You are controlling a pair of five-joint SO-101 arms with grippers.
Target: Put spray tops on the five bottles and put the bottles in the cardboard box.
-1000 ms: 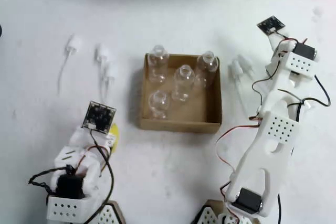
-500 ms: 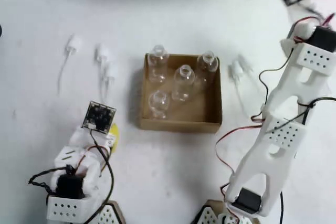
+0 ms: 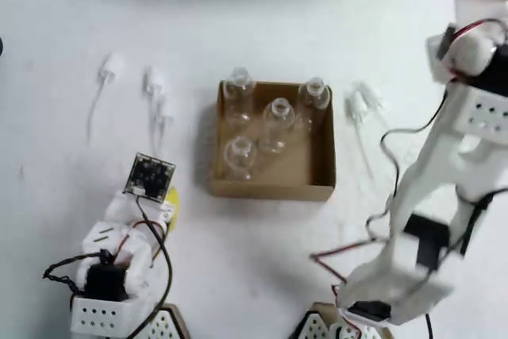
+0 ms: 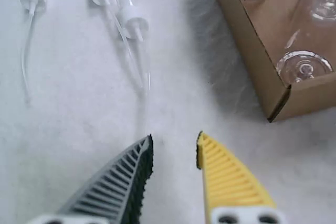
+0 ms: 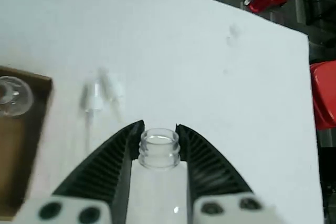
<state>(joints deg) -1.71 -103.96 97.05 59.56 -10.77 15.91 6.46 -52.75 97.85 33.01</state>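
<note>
Right gripper is pinching an uncapped bottle at its neck — slippage likely. Left gripper is hovering spread near spray tops. Farther off, cardboard box is holding four topless bottles — capping risks being skipped.

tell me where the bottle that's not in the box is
In the right wrist view the bottle is clamped at its neck in the right hand, near the spray tops lying right of the cardboard box.

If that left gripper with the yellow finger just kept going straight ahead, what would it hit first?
Probably the thin tube of the nearest spray top, just ahead of the open left gripper; the cardboard box lies off to one side.
</note>
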